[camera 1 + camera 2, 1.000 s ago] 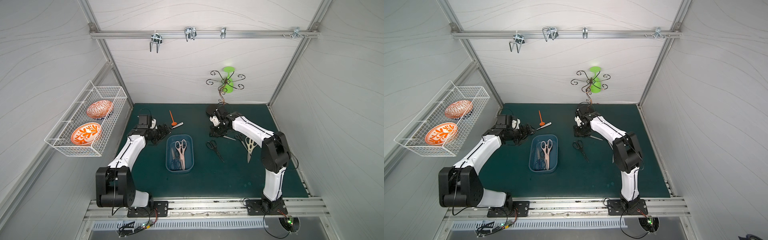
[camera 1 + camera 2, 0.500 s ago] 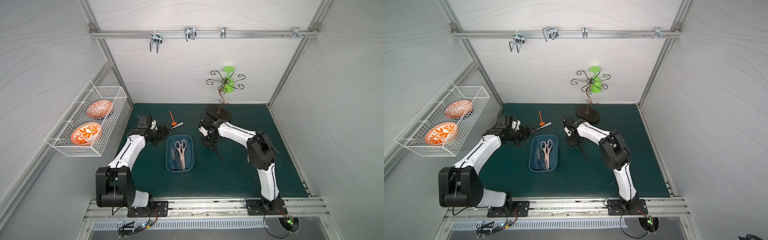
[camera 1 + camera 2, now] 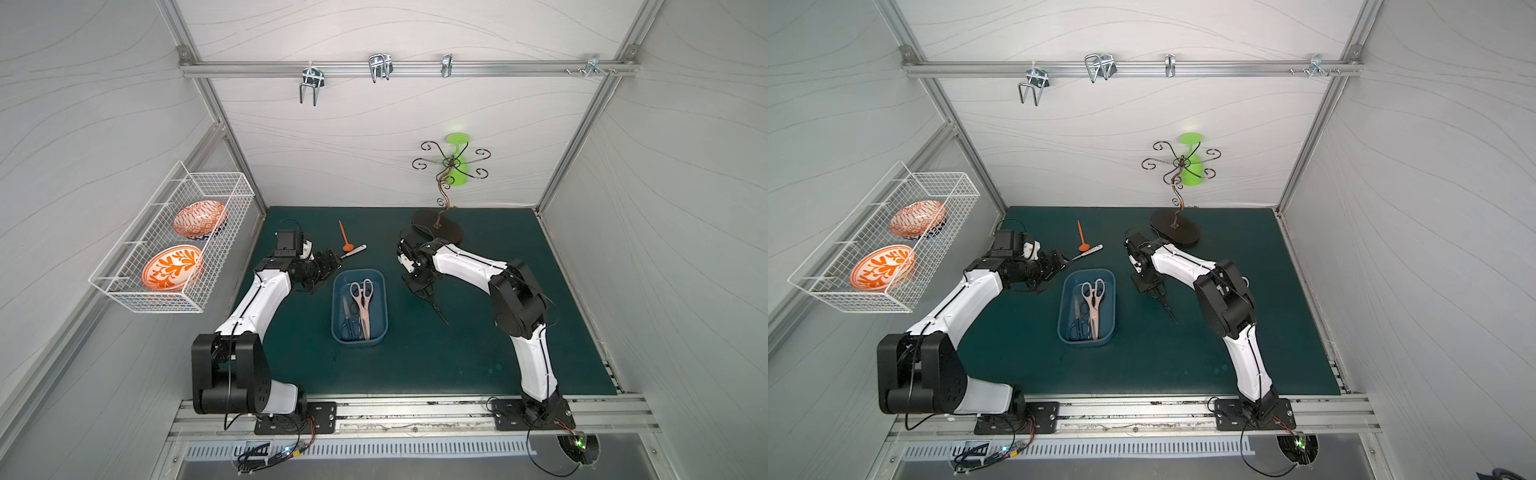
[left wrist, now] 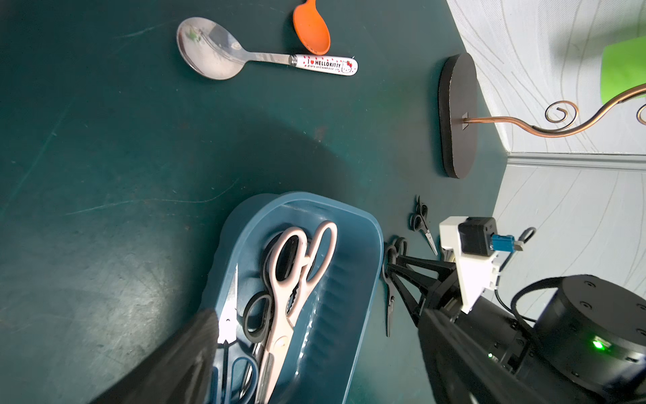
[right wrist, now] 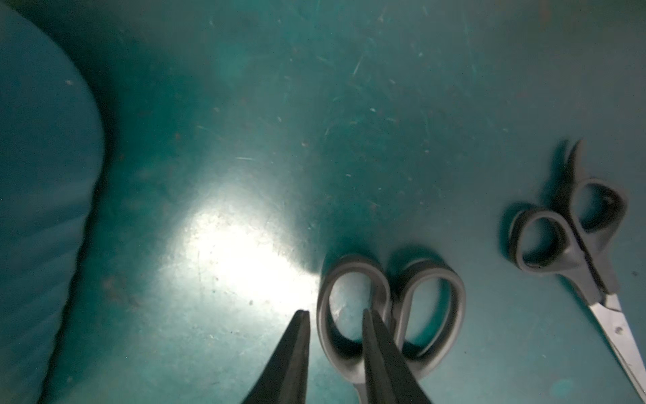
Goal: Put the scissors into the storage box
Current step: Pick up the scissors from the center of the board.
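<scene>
Scissors (image 5: 393, 300) (black pair): parted jaws of right end effector (image 5: 334, 311) straddle one handle ring.

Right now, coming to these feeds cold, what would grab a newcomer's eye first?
Probably the pink-handled steel scissors lying atop other pairs in the shallow blue plastic storage box, mid-way across the dark green mat. Next, the right pincer beside the box, straddling one handle loop of black-handled steel scissors. Then two orange patterned bowls in the white wire basket on the left-hand wall.
</scene>
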`<action>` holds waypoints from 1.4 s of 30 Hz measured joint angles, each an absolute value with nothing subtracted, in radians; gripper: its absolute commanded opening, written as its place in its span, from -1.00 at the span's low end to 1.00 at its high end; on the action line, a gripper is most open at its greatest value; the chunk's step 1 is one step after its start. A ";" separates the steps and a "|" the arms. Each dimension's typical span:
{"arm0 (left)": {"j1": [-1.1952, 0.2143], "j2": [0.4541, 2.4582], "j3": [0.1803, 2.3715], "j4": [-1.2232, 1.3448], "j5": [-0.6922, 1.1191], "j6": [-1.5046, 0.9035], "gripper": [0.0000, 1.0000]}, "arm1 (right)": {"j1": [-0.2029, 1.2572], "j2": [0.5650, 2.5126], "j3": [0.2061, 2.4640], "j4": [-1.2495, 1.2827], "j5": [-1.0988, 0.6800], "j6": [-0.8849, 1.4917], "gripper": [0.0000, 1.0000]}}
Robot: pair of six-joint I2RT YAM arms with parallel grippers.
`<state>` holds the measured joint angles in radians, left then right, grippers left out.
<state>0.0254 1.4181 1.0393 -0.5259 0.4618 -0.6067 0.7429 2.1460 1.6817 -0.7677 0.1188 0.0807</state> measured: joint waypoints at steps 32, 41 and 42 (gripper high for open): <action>0.039 1.418 1.039 -0.525 0.456 -0.607 0.88 | 0.757 2.200 1.702 -0.780 0.131 0.091 -0.64; 0.039 1.418 1.039 -0.525 0.456 -0.607 0.88 | 0.768 2.204 1.708 -0.788 0.143 0.117 -0.92; 0.039 1.418 1.039 -0.525 0.456 -0.607 0.88 | 0.768 2.206 1.710 -0.789 0.145 0.120 -0.98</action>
<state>0.0395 1.4181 1.0393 -0.5255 0.4561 -0.6067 0.7681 2.2055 1.7100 -0.7891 0.1452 0.1204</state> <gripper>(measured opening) 0.939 0.071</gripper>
